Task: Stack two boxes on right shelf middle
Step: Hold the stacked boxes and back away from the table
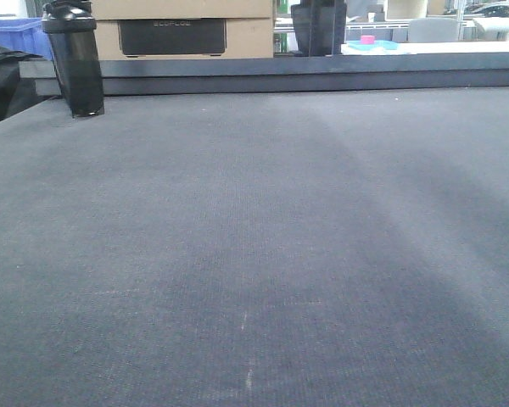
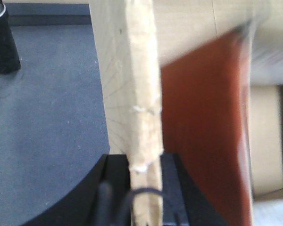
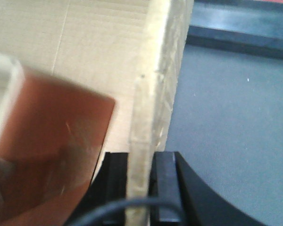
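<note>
Both grippers hold one brown cardboard box from opposite sides. In the left wrist view my left gripper [image 2: 144,160] is shut on the box's thin upright wall [image 2: 141,84], which runs up between the black fingers [image 2: 117,174]. In the right wrist view my right gripper [image 3: 142,157] is shut on the taped edge of the wall [image 3: 155,84], with the box's plain face [image 3: 85,47] to its left. A blurred reddish-brown surface [image 2: 203,132] [image 3: 47,141] lies inside the box. The right shelf middle is out of view. Neither gripper shows in the front view.
A dark grey mat [image 1: 254,254] covers the table. A black bottle [image 1: 75,59] [image 2: 2,40] stands at its far left. Behind the table's raised back edge [image 1: 280,72] sit a brown carton with a black label [image 1: 182,34] and a blue bin [image 1: 13,34].
</note>
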Robot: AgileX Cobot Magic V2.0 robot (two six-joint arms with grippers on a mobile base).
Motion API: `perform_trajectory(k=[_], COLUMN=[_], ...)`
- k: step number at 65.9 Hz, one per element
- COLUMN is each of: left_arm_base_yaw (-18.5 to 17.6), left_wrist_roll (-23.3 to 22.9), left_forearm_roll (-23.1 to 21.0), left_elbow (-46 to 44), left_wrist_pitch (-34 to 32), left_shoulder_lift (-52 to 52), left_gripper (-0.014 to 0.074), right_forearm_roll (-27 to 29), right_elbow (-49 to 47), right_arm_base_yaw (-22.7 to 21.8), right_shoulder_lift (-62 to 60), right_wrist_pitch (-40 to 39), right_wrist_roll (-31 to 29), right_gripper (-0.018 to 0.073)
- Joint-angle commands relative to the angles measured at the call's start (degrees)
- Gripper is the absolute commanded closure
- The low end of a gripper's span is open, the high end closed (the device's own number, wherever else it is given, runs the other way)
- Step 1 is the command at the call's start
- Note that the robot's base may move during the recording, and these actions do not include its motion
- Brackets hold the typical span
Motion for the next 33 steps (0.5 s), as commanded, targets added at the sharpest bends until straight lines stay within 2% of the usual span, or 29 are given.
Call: perform_trajectory(k=[1,33], left_arm_base_yaw=[0.4,0.4], left_wrist_roll=[0.2,0.2], left_forearm_roll=[-0.1,-0.1], left_elbow=[-0.6,-0.6], left_wrist_pitch=[-2.0,-3.5], left_shoulder_lift=[-1.0,-1.0], left_gripper=[0.0708,0.0708], right_forearm_roll=[-1.4,-1.4], right_elbow=[-0.7,-0.7], right_arm_base_yaw=[-0.3,-0.3], right_shoulder_lift=[-0.5,-0.5], right_wrist_pitch=[-2.8,-5.0], right_wrist_roll=[-0.8,-0.8], right_gripper=[0.0713,0.0713])
